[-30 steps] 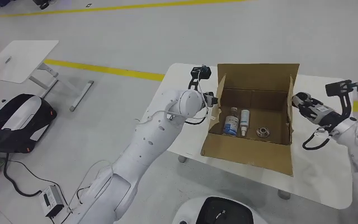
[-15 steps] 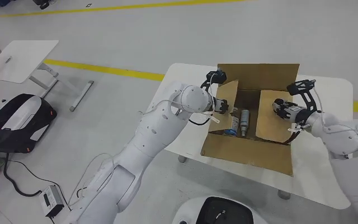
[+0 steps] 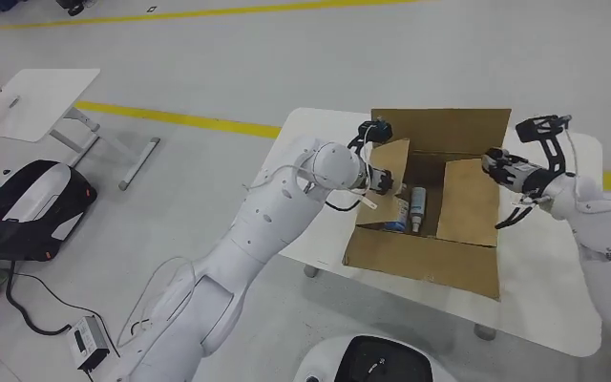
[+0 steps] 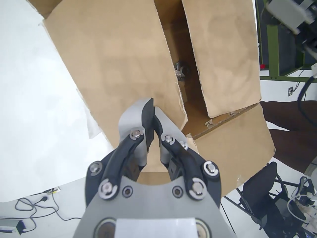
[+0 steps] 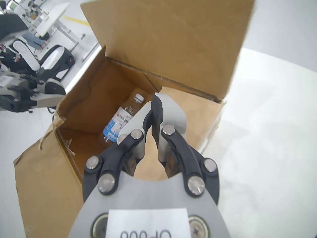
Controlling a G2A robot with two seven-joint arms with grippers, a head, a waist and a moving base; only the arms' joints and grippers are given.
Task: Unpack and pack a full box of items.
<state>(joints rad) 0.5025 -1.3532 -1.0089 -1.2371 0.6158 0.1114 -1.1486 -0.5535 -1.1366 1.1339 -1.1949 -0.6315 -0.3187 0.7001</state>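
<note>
Cardboard box (image 3: 420,253) on white table (image 3: 535,306), both side flaps tilted inward over the opening, far flap upright, left gripper (image 4: 151,105) clenched empty over the left flap, right gripper (image 5: 154,102) clenched empty beside the right flap, blue-labelled bottle (image 5: 118,122) lying inside the box

The right pincer (image 5: 153,108) has its two fingers pressed together, their tips over a side flap (image 5: 198,115) that leans in over the open cardboard box (image 5: 91,105). Inside the box a clear bottle (image 5: 118,122) with a white cap and a blue-and-white label lies on its side, partly hidden behind the fingers. A tall flap (image 5: 173,38) stands up at the far side, and the box sits on a white surface (image 5: 272,125).
</note>
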